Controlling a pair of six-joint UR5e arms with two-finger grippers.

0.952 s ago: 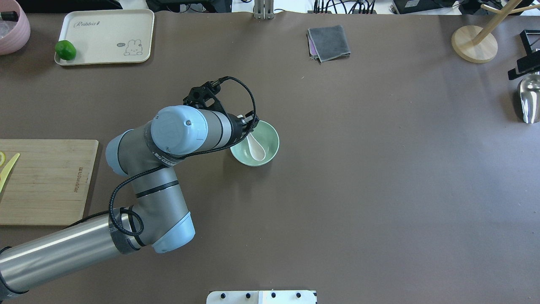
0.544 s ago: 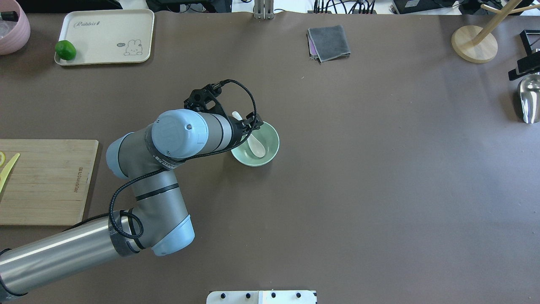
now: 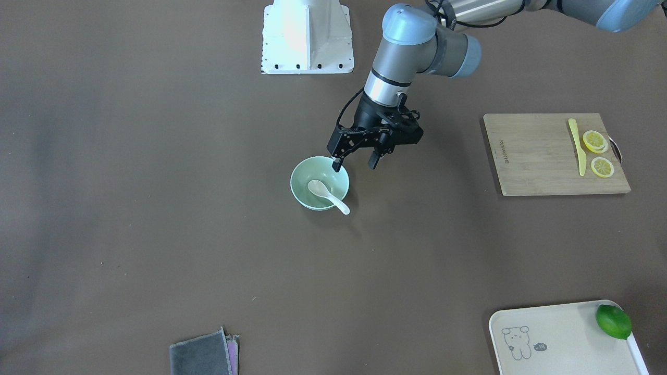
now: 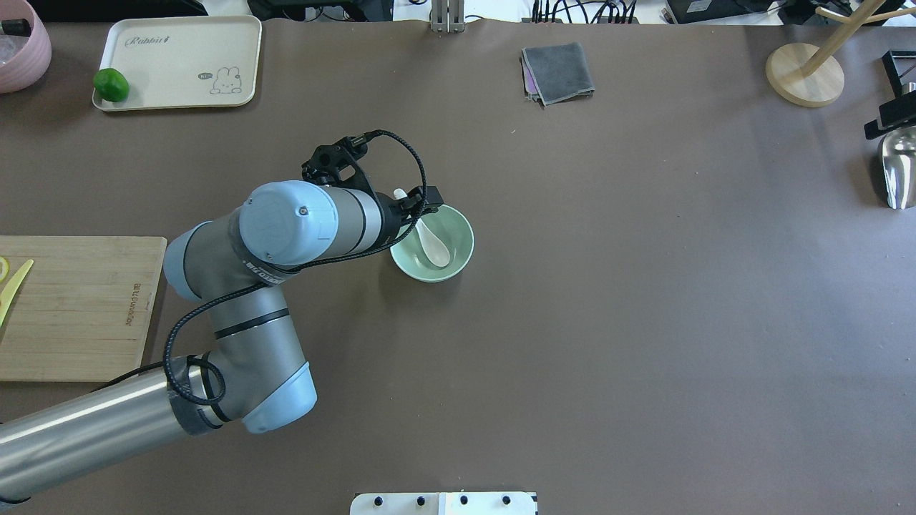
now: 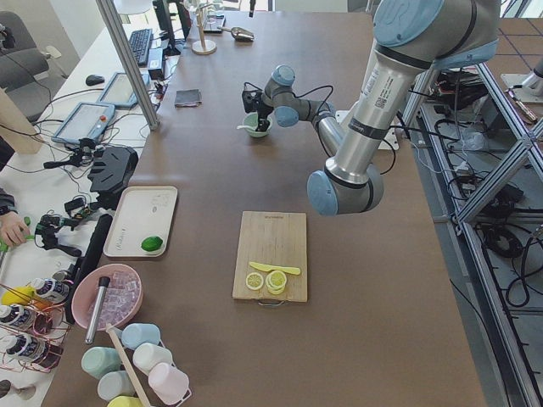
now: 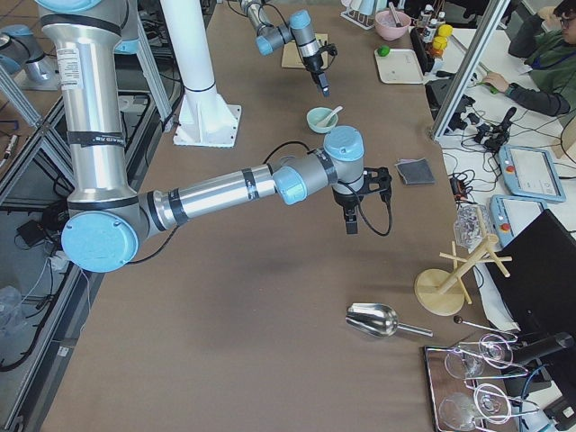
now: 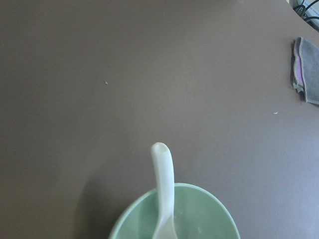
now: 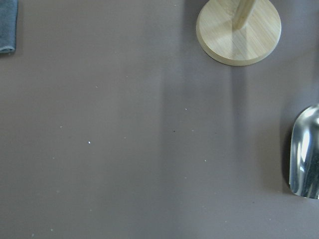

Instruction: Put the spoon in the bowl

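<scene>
In the middle of the desk (image 3: pixel 156 234) the spoon (image 3: pixel 328 197) lies in the bowl (image 3: pixel 294 183), its scoop down on the bowl's floor and its handle leaning over the rim on the side away from the robot. The left gripper (image 3: pixel 355 166) hangs above the opposite, robot-side edge, clear of the spoon, its fingers spread wide and holding nothing. One fingertip is over the bowl's rim and the other is over bare desk beside it.

From overhead, the left wrist covers most of that gripper and a strip of the bowl's rim. The left wrist camera cuts off the scoop and the near half of the bowl, so only the handle and the far rim show. The right gripper (image 6: pixel 349 220) appears clearly in the right-side view alone, and I cannot tell how its fingers stand.

The left arm reaches in from the robot's side with its wrist tilted down toward the bowl. The right arm stretches out over the desk, its gripper pointing down.
</scene>
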